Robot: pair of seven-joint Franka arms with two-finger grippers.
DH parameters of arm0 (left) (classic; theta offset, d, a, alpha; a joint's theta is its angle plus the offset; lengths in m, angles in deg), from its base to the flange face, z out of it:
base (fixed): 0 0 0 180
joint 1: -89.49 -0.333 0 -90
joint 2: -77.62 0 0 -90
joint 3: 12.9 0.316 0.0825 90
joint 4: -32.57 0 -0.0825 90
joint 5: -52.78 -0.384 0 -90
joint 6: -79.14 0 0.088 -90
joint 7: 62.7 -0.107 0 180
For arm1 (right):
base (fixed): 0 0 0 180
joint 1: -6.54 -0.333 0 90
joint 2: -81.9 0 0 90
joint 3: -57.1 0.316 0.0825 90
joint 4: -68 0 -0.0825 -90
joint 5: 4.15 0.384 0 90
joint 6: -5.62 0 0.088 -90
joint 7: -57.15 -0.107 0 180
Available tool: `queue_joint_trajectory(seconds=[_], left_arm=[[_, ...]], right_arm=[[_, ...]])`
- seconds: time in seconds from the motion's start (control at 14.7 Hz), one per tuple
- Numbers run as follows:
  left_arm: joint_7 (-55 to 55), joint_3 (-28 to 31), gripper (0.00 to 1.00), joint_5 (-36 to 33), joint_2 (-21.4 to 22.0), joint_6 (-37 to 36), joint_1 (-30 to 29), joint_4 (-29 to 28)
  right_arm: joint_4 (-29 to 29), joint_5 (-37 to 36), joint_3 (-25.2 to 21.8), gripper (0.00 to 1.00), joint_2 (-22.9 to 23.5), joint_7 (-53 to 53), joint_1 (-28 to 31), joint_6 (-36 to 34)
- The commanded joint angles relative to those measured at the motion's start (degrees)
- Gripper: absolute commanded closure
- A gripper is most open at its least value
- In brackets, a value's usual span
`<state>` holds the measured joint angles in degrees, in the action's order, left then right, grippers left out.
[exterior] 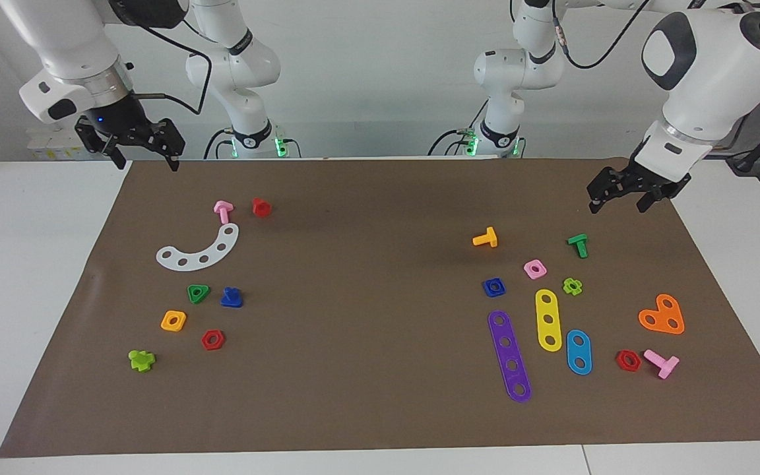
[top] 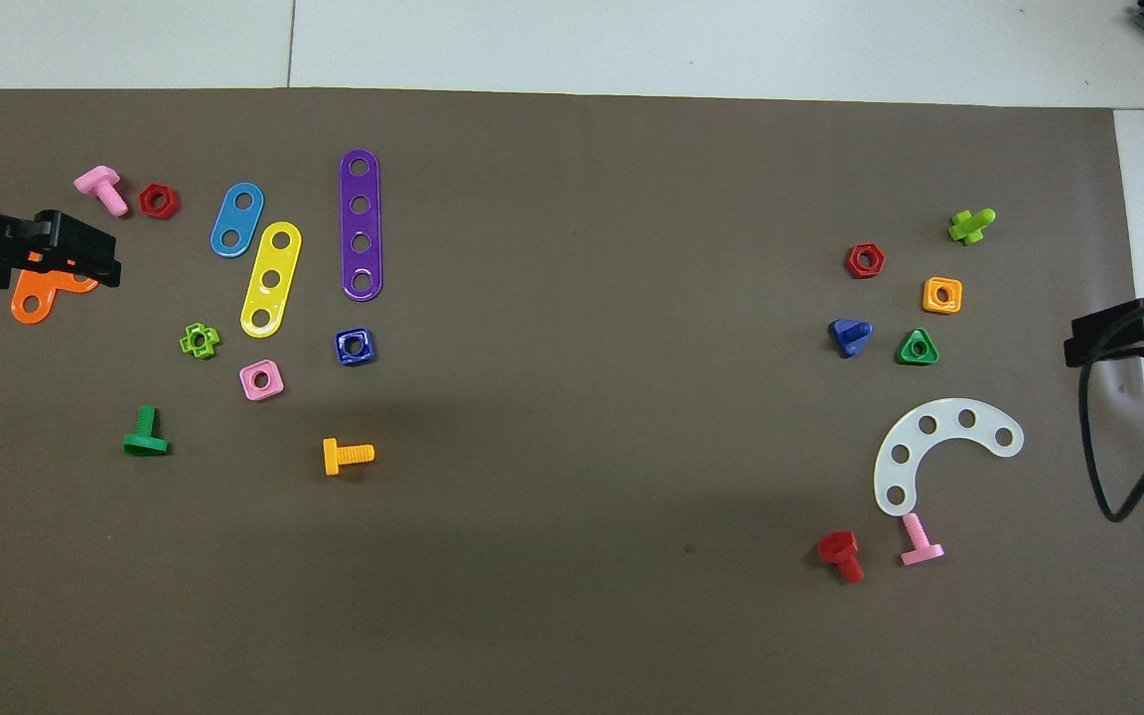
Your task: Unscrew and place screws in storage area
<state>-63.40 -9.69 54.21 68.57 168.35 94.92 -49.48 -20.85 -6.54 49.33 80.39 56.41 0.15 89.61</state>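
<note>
Blue screw: you see one royal-blue screw (exterior: pixel 231 297) with a flat triangular head and stubby stem, lying on the mat, loose, in no hole.
Location: it sits in the storage area (exterior: pixel 129 290) at the right arm's end of the table, just beside the green triangle nut (exterior: pixel 198 293), farther from the robots than the white curved strip (exterior: pixel 198 250).
Storage contents: you also get an orange square nut (exterior: pixel 173 320), a red hex nut (exterior: pixel 212 340), a lime bolt (exterior: pixel 142 360), a pink bolt (exterior: pixel 223 211) and a red bolt (exterior: pixel 261 207) near the strip.
Right gripper: the right gripper (exterior: pixel 144 158) hangs over the mat's edge at the right arm's end; fingers look spread apart, nothing between them.
Left gripper: the left gripper (exterior: pixel 617 199) hovers at the left arm's end, over the orange heart plate (top: pixel 34 298) as seen from overhead; you probably have it open and holding nothing, though the view is poor.
Contact: neither gripper touches the screw.
</note>
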Motion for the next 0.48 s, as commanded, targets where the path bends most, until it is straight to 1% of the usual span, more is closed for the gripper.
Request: queue_joint_trajectory(seconds=[0.0,0.41], left_arm=[[0.3,-0.1,0.0,-1.1,1.9,1.3,-0.2,-2.4],[0.3,-0.1,0.0,-1.1,1.9,1.3,-0.2,-2.4]], right_arm=[[-1.5,1.1,0.3,0.0,-1.3,-0.7,0.2,0.6],[-1.2,1.1,0.4,0.0,-1.6,-0.8,0.2,0.8]])
